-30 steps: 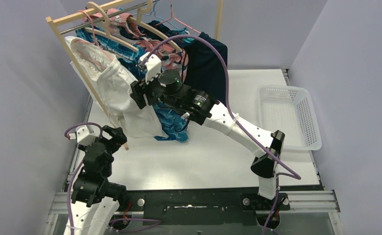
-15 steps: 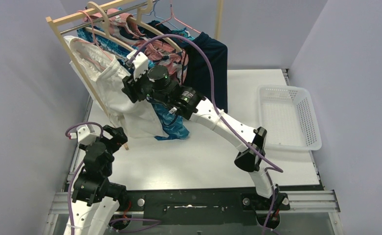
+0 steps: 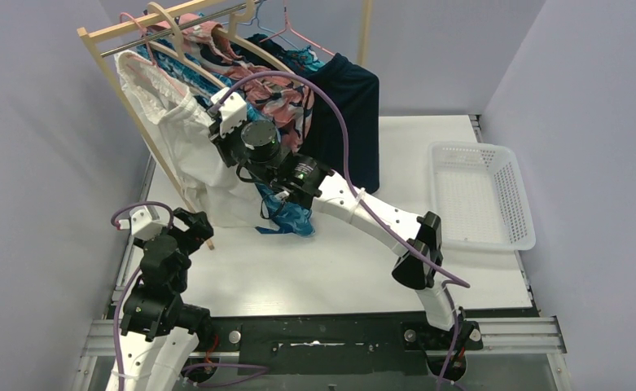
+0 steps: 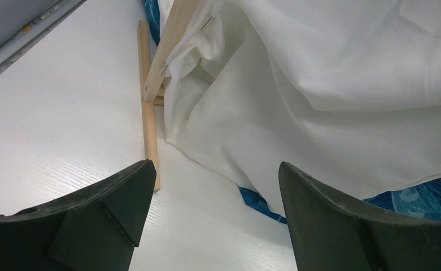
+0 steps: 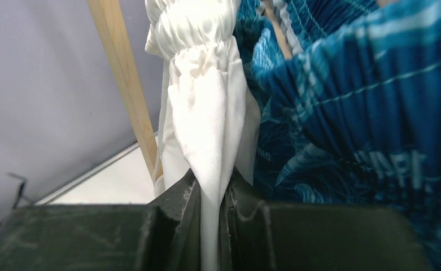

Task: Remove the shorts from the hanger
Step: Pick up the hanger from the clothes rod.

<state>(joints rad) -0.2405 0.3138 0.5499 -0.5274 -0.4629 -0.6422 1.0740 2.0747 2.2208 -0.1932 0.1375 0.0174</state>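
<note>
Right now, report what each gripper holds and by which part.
The right gripper pinches the white shorts by a fold of fabric just below the gathered waistband. The left gripper is open, holding nothing.

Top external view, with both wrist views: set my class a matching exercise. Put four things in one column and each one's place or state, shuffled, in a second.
Column A
1. white shorts
2. dark navy shorts
3. white basket
4. left gripper

Column B
a. open, low beside the wooden rack
b. pinched in the shut right gripper
c. resting on the table, right side
d. hanging rightmost on the rack

Pairs: 1-b; 2-d; 3-c; 4-a
</note>
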